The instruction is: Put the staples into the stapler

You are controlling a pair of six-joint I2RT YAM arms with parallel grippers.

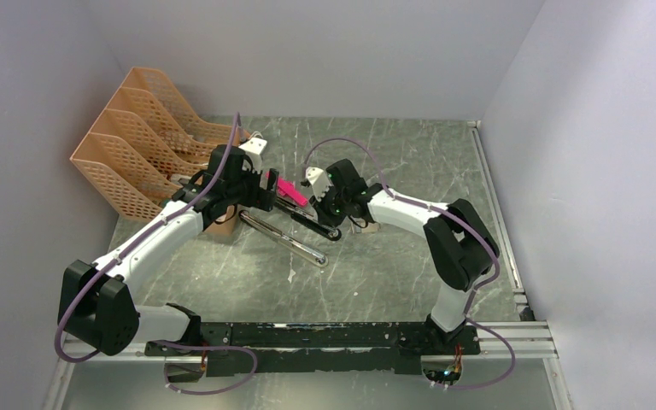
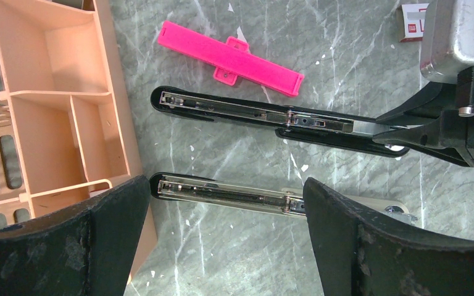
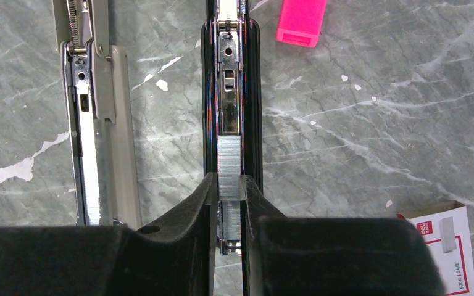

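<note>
Centrally, nearer the table's (image 3: 376,123) far edge, the long black desk stapler with silver rail (image 3: 228,80) lies hinged open. The right tool (image 3: 229,185) pinches the short silvery staple strip (image 3: 229,157) along that rail (bare marble rightward). The left tool (image 2: 225,209) gapes wide, holding nothing.

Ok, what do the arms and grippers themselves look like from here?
The left arm and right arm share white links, bulky black joints and a loose grey-purple cable each. The left gripper and right gripper have broad matte-black fingers, the left's scuffed. A silver camera housing printed "intel" sits at the right wrist.
</note>
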